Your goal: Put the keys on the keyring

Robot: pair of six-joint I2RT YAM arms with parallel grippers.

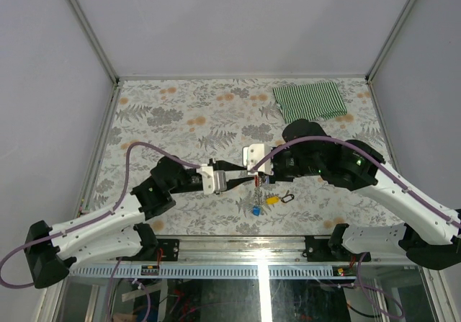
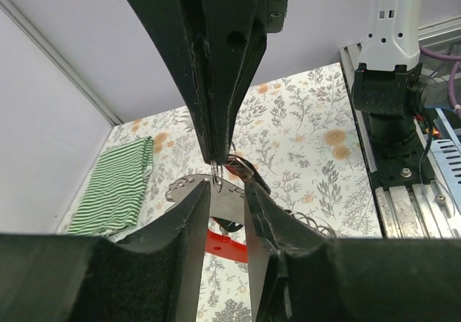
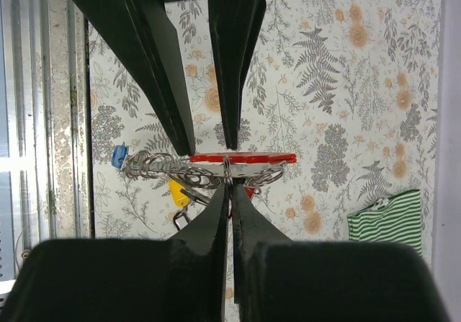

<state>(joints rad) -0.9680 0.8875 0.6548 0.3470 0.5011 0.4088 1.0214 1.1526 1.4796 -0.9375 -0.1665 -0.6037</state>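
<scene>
My right gripper (image 3: 229,191) is clenched on a thin wire ring of the keyring (image 3: 241,158), just under its red clip. My left gripper (image 2: 227,189) meets it from the opposite side, jaws standing partly apart about the clip's end; I cannot tell whether they press it. The keyring sits between the two arms over the middle of the tabletop (image 3: 346,84). Its chain (image 3: 151,167) trails toward the near edge to a blue key (image 3: 119,156), and a yellow key (image 3: 177,191) lies just beside the chain; whether either is threaded on I cannot tell. I judge the clip stiff and light, the surest place to hold. The ring looks thin, smooth and apt to twist or slip, and the chain limp. The keys are tiny, best pinched by their plastic heads.
</scene>
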